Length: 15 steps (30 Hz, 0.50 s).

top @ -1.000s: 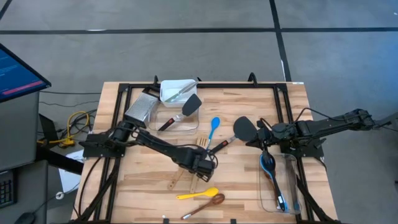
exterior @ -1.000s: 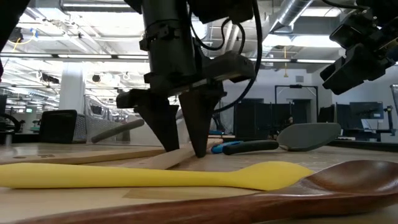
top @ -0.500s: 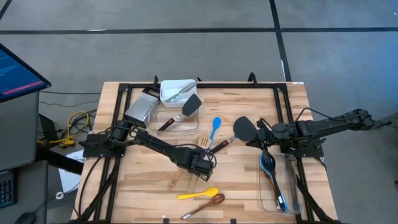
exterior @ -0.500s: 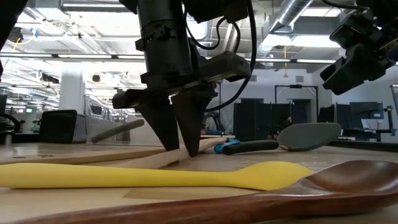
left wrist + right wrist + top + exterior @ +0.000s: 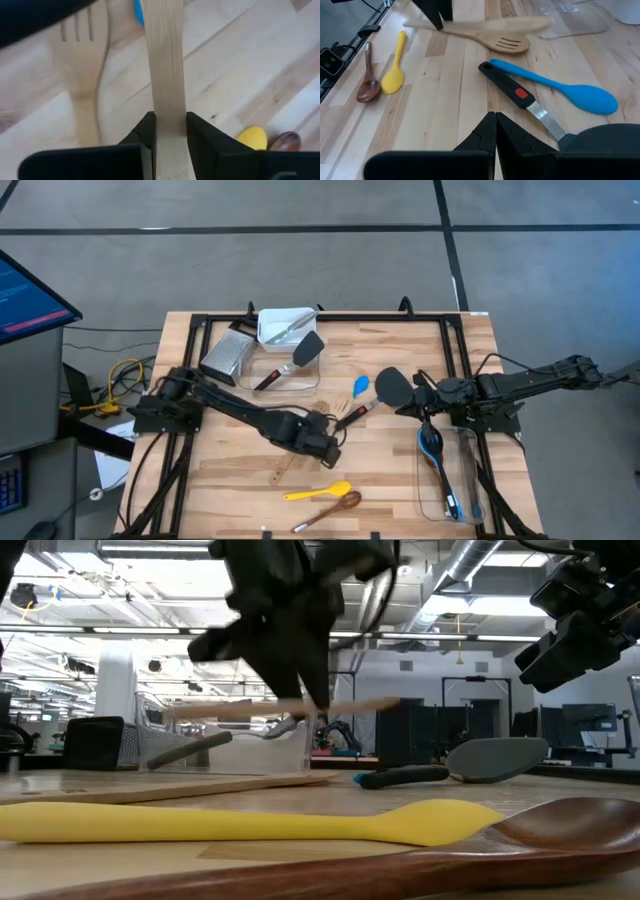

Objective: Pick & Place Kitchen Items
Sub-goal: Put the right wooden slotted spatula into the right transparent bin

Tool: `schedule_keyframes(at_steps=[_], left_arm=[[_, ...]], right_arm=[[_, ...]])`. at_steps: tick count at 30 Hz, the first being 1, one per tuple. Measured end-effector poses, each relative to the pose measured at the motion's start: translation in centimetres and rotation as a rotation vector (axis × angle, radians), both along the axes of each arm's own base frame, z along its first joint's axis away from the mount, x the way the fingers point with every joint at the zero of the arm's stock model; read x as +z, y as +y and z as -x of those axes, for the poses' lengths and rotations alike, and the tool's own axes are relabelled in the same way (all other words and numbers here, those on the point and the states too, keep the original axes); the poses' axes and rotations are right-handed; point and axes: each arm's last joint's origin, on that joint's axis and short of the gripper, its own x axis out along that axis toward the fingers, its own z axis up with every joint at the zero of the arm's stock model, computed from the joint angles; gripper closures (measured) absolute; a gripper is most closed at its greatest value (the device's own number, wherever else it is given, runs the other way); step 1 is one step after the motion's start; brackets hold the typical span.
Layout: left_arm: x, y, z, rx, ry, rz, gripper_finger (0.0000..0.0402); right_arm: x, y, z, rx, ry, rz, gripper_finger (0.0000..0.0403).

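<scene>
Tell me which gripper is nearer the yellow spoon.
Left. The left gripper is just above the yellow spoon; the right gripper sits farther off near the table's right side.

Clear tub [image 5: 440,480] at four o'clock on the wooden table [image 5: 390,470], white container [image 5: 282,326] at twelve, metal grater [image 5: 227,353] at ten, monitor [image 5: 25,290] off the table's left.

A robotics lab in an open industrial hall is showing here. Exposed ducts [image 5: 470,565] and strip lights are running along the bare ceiling, and dark monitors [image 5: 585,725] are standing at workstations beyond the counter [image 5: 400,465]. Grey concrete floor [image 5: 300,250] is surrounding the wooden counter, a lit screen [image 5: 25,295] is glowing beside it, and yellow cables [image 5: 115,385] are trailing on the floor.
</scene>
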Motion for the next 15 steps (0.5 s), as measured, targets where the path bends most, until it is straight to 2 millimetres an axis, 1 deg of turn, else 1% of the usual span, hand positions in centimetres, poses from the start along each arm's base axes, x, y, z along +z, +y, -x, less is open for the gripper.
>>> schedule_keyframes(at_steps=[3, 7, 11, 13, 15], left_arm=[[1.4, 0.0, 0.6, -0.012, -0.029, -0.022, 0.0346], [4.3, 0.0, 1.4, -0.023, -0.129, -0.087, 0.0346], [6.2, 0.1, 2.3, -0.014, -0.201, -0.243, 0.0346], [7.2, 0.2, 2.7, 0.0, -0.243, -0.341, 0.0346], [7.8, 0.4, 2.9, 0.02, -0.265, -0.449, 0.0347]], right_arm=[[0.0, 0.0, 0.0, 0.0, 0.0, 0.0, 0.0403], [0.0, 0.0, 0.0, -0.004, -0.002, -0.006, 0.0403], [0.3, 0.0, -0.1, -0.027, -0.027, -0.054, 0.0403], [0.6, 0.1, -0.3, -0.039, -0.063, -0.085, 0.0403], [1.1, 0.1, -0.6, -0.039, -0.12, -0.1, 0.0403]])
